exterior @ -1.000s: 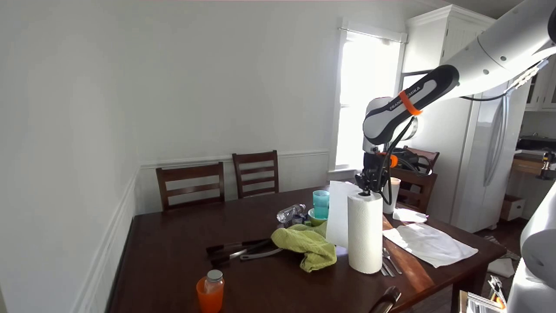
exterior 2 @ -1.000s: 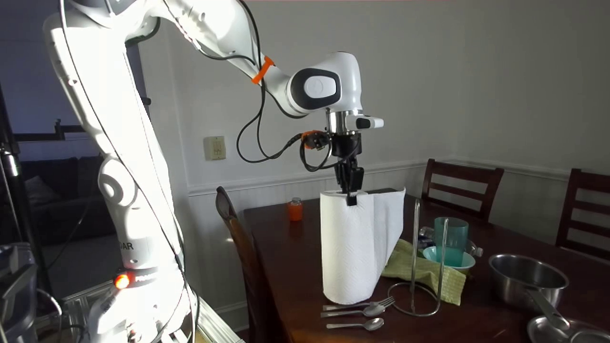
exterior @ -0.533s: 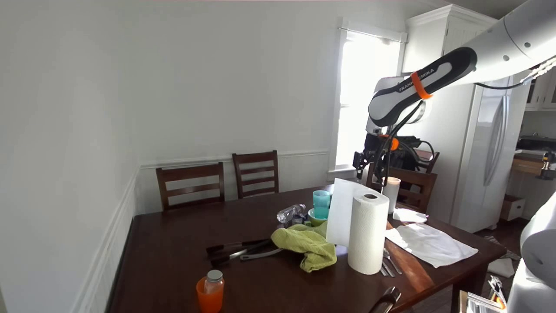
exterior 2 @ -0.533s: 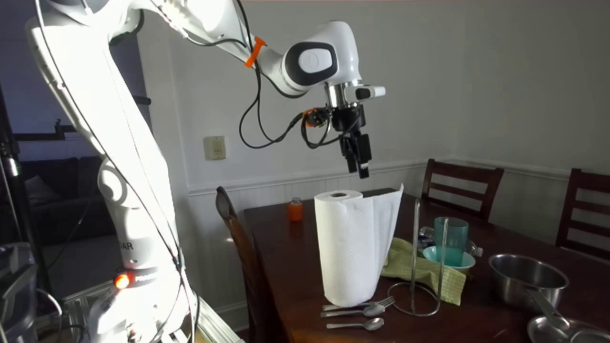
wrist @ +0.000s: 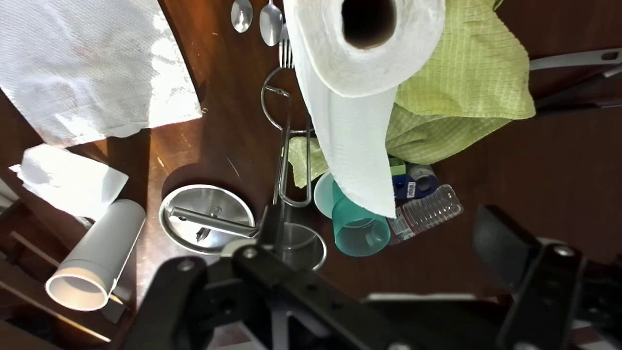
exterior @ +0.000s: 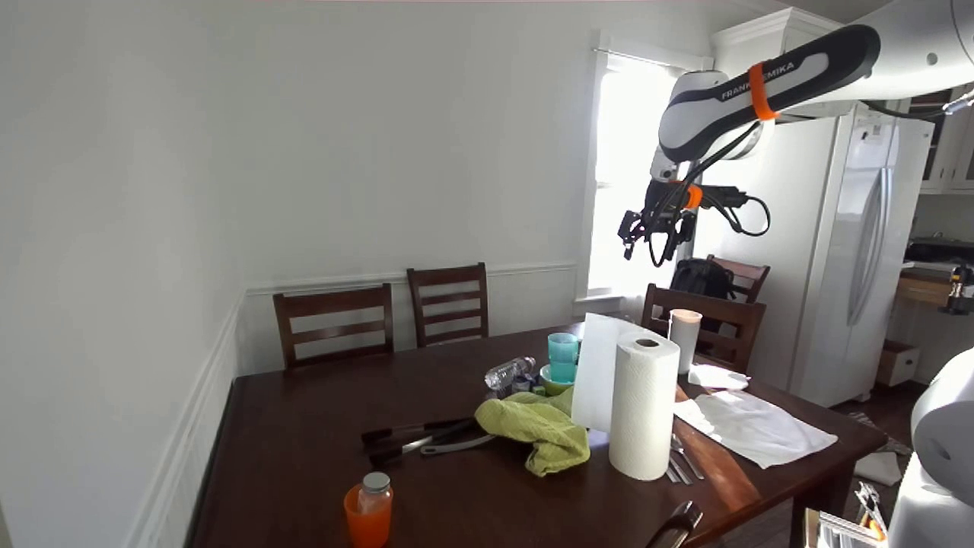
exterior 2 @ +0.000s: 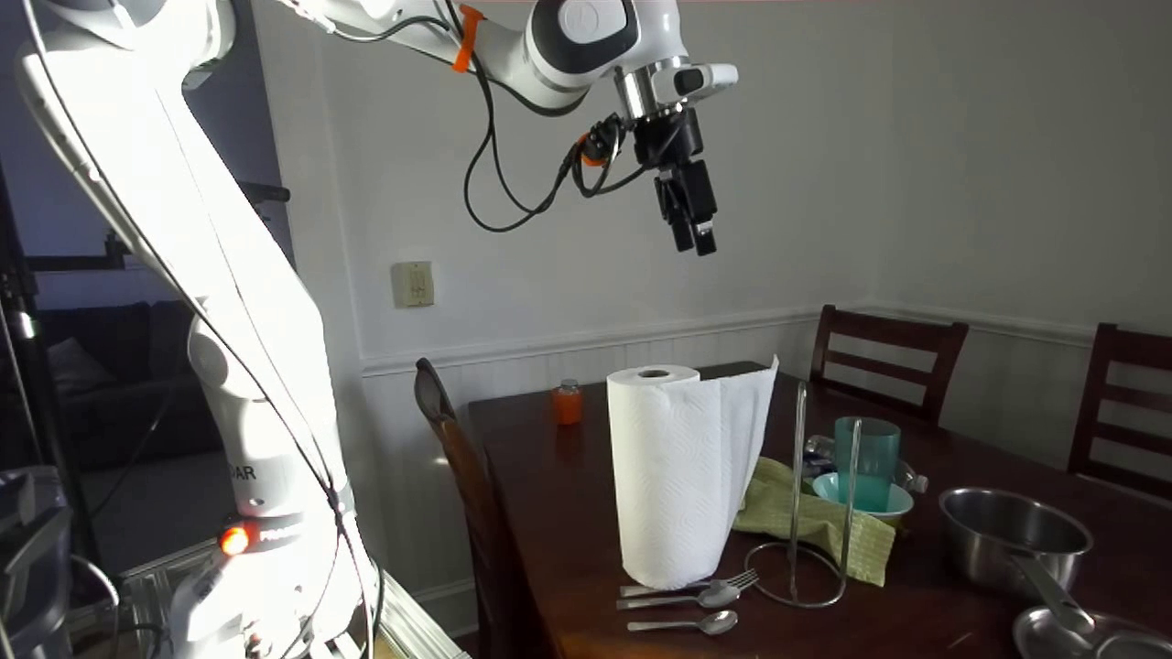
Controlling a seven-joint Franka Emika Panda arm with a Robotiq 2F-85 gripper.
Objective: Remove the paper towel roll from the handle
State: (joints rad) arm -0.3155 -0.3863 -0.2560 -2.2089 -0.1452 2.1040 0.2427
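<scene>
The white paper towel roll [exterior: 643, 415] [exterior 2: 664, 485] stands upright on the table in both exterior views, a loose sheet hanging off its side. Beside it, apart, is the bare wire handle [exterior 2: 797, 490] on its ring base; from above, its looped top [wrist: 296, 204] shows left of the loose sheet. The roll's hollow core is seen from above in the wrist view, on the roll [wrist: 413, 53]. My gripper [exterior: 648, 247] [exterior 2: 694, 243] hangs in the air well above the roll. Its fingers are spread wide in the wrist view, nothing between them.
Forks and spoons [exterior 2: 714, 597] lie at the roll's foot. Around it are a green cloth [exterior: 536, 434], teal cup [exterior 2: 867, 462], plastic bottle [wrist: 430, 211], metal pot [exterior 2: 1012, 540], grey tumbler [exterior: 685, 342] and an orange cup [exterior: 369, 521]. Chairs ring the table.
My gripper has let go of the roll's top edge, opened and risen well clear of it. The roll has shifted slightly and stays standing on the table.
</scene>
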